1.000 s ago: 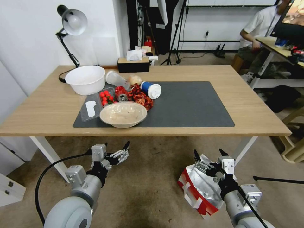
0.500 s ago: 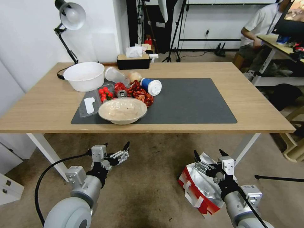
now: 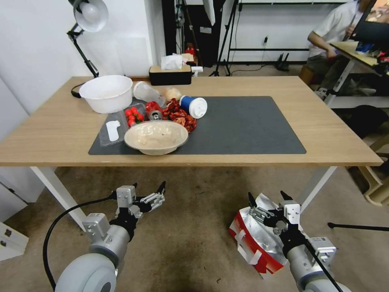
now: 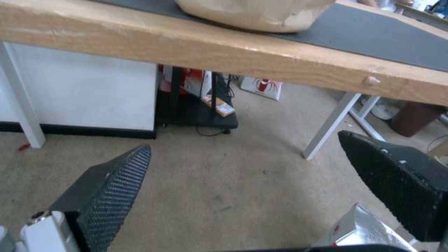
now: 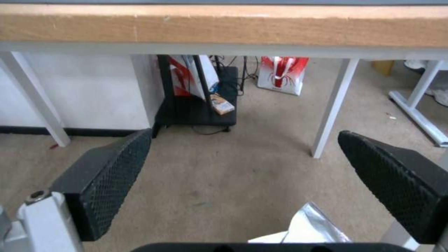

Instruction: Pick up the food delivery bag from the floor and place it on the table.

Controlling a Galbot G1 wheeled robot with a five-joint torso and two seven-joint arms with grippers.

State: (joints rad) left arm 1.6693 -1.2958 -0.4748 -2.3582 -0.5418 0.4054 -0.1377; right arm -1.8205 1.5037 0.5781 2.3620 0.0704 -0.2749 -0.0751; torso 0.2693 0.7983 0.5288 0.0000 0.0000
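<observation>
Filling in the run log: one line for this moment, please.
food delivery bag: on floor, ungrasped | right end effector: open, above bag | left end effector: open, idle | table: no bag

A light-wood table with white legs stands on beige-brown carpeted floor. A dark grey mat covers the table's middle. Clustered at the mat's left end are a beige bowl, a clear plastic box of cherry tomatoes, a tipped blue cup and red crayfish. A white bowl, tissue box and desk lamp sit behind. On the floor, near the table's right front leg, lies a red-and-white food delivery bag, foil lining showing.
</observation>
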